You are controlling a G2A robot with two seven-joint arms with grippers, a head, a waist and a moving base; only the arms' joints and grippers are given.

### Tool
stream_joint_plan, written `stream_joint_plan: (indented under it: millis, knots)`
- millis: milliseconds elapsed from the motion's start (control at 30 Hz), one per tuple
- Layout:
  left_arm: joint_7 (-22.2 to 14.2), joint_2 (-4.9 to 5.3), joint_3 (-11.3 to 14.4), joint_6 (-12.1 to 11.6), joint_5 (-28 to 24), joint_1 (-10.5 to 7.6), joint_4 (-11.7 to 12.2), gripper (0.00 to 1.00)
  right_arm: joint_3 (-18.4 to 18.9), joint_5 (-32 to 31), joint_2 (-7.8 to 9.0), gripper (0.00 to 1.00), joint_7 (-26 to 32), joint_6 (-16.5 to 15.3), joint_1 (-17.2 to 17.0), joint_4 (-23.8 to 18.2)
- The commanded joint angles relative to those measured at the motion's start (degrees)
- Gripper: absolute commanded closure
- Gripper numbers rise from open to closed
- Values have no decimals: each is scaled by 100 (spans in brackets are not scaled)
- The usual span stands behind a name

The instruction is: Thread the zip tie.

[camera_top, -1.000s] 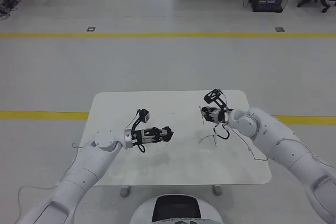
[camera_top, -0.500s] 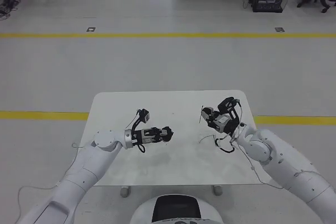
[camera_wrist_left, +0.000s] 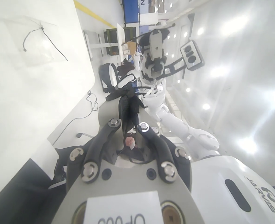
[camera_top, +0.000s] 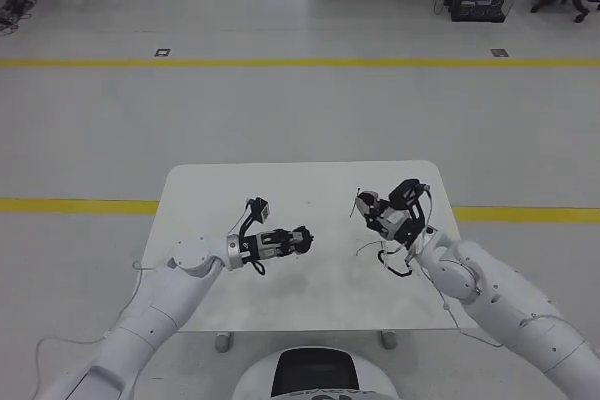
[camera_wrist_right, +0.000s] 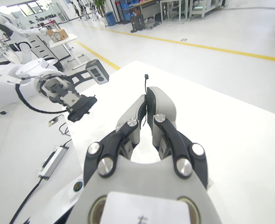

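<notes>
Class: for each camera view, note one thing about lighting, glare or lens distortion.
Left wrist view: ceiling-lamp glare streaks one side and hazes the table. Right wrist view: the table is blown out white around the right tool, which grips the zip tie. Top view: even light, no glare.

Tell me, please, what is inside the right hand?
A black zip tie is clamped in the right hand, its head poking out past the fingertips. The stretch between the pads is covered.
</notes>
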Motion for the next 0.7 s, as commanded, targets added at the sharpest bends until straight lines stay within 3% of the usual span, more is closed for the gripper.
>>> stream_joint_plan:
  millis: [0, 133, 367, 667]
  knots:
    - [345, -6, 55, 146, 115, 90, -105, 100, -49, -247, -27, 100, -346, 51, -155, -95]
    - [993, -28, 185, 372, 382, 242, -364, 100, -130, -530, -111, 100, -882, 161, -406, -184]
    - [1693, -70, 286, 515, 397, 402, -576, 100, -219, -624, -258, 100, -1122, 69, -533, -73]
    - [1754, -74, 298, 460, 459, 400, -612, 100, -221, -703, -278, 100, -1071, 45, -509, -30]
